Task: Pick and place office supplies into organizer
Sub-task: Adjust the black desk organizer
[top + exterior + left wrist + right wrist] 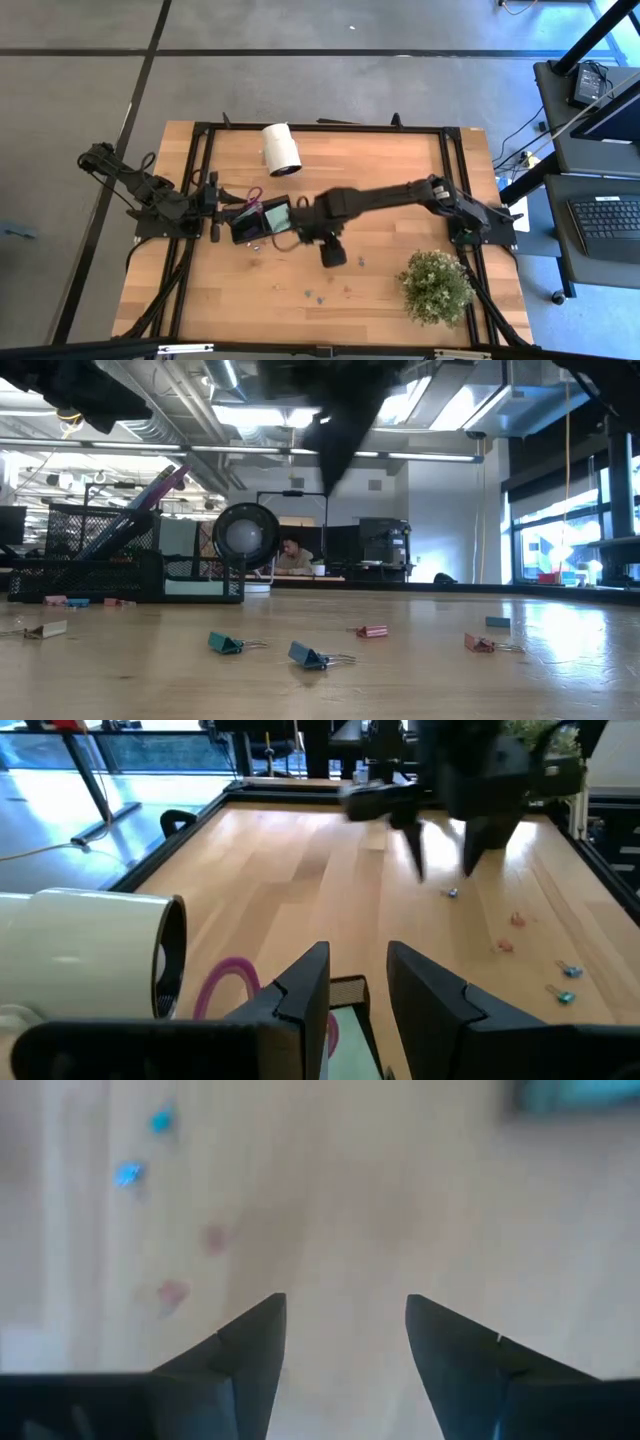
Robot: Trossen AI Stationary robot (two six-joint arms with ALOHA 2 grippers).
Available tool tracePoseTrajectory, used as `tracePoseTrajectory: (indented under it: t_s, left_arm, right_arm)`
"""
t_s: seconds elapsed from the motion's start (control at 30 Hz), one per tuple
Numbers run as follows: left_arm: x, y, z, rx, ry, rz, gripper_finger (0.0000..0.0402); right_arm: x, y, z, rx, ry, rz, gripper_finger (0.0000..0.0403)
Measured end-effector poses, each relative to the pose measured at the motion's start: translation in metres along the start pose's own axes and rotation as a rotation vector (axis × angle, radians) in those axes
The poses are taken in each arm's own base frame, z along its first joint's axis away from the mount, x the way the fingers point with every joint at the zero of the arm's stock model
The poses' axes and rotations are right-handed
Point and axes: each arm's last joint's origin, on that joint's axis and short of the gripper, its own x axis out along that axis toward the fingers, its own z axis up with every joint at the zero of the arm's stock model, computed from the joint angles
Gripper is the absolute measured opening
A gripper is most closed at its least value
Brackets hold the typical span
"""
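Several small clips (318, 295) lay scattered on table (400, 180) toward near edge, beyond right gripper (333, 256), jaws wide, empty. Organizer (258, 220) sat beside left gripper (225, 212), jaws part-open in the air above it.

- The organizer (255, 220) is sitting left of centre in the high view, blocking that spot, with the left gripper (222, 210) held well above its left side.
- The roll (281, 149) is lying near the upper edge, narrowing the way there.
- The right gripper (332, 252) is hanging open over the centre.
- The plant (436, 285) is filling the lower right.
- Clips (315, 295) are dotting the lower middle; the table (400, 170) is lying bare at upper right.
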Motion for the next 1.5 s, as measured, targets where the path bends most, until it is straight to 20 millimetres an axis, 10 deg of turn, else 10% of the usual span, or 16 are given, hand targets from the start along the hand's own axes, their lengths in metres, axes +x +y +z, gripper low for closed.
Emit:
tracePoseTrajectory:
  t_s: [0.4,0.67,1.5]
  left_arm:
    - [0.000,-0.003,-0.004,-0.009,0.065,-0.134,0.0097]
    - [-0.001,-0.007,-0.005,-0.093,0.117,-0.270,0.0097]
    - [0.043,-0.044,-0.014,0.178,0.218,-0.326,0.0143]
  right_arm:
    - [0.010,0.076,-0.021,0.146,0.184,-0.084,0.0210]
    - [0.007,0.095,-0.043,0.142,0.005,-0.198,0.0210]
    - [0.042,0.025,-0.188,0.111,-0.861,-0.274,0.0210]
